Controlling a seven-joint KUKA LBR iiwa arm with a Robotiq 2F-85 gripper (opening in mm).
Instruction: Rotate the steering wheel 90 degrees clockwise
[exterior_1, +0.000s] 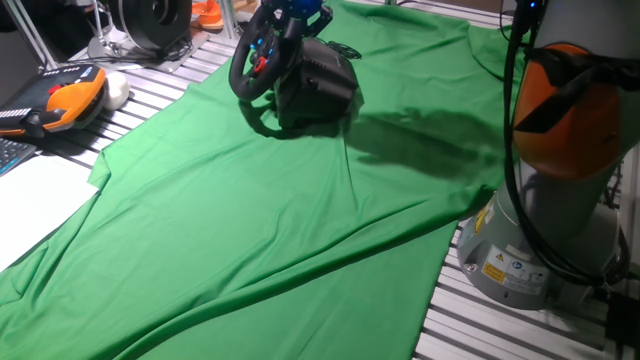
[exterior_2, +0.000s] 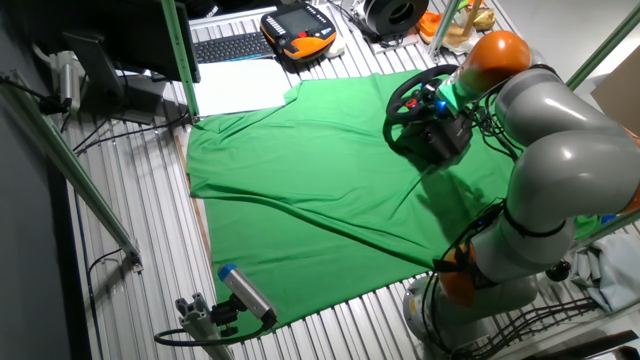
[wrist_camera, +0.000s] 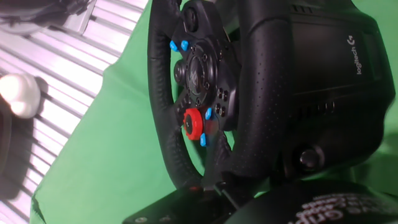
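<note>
The steering wheel (exterior_1: 262, 55) is black and round, with red and blue hub buttons (wrist_camera: 193, 121), and it stands tilted on its bulky black base (exterior_1: 322, 85) at the far end of the green cloth (exterior_1: 280, 220). It also shows in the other fixed view (exterior_2: 410, 95). My gripper (exterior_1: 293, 12) is at the wheel's top rim. In the hand view the rim (wrist_camera: 264, 93) runs down between the two black fingers (wrist_camera: 180, 213) of my gripper (wrist_camera: 239, 199), which looks closed on it. The arm hides much of the base in the other fixed view.
An orange teach pendant (exterior_1: 65, 100) and a white round object (exterior_1: 117, 90) lie on the slatted table left of the cloth. A round black-and-silver disc device (exterior_1: 155, 20) stands at the back left. The arm's base (exterior_1: 520, 250) stands at the right. White paper (exterior_2: 240, 88) lies by a keyboard (exterior_2: 230, 47).
</note>
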